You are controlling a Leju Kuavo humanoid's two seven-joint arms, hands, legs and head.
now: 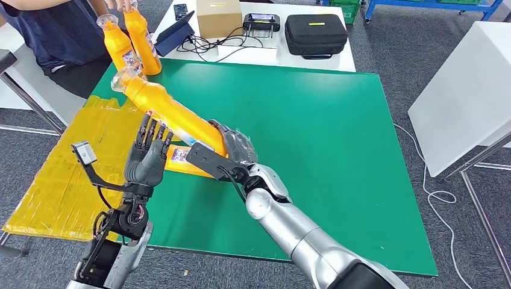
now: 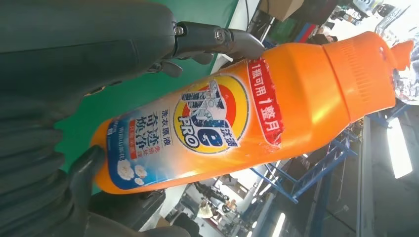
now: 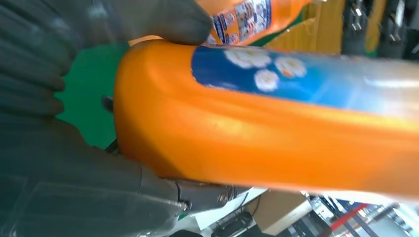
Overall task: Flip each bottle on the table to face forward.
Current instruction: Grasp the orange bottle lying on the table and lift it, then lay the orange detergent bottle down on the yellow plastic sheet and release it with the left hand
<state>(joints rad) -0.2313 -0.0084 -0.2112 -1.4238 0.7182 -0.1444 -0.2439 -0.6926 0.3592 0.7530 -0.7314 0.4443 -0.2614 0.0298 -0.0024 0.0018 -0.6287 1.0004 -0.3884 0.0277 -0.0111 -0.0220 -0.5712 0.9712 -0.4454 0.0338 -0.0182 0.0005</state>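
Now, step: turning raised bottle.
Right hand: clamped round its base.
Left hand: fingers spread, holding nothing.
Next: label forward, stand upright on mat.

Bright even overhead light; wrist views close, bottle perhaps motion-blurred; soft shadows.

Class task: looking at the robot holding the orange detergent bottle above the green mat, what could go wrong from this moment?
1. The right hand grips the tilted orange plastic detergent bottle only at its base, so it may slip or pivot out.
2. Its raised cap end points toward the two upright orange bottles a person is touching; a swing might knock them.
3. The left hand hovers open beside it, so a fumble might drop it onto the second lying bottle.
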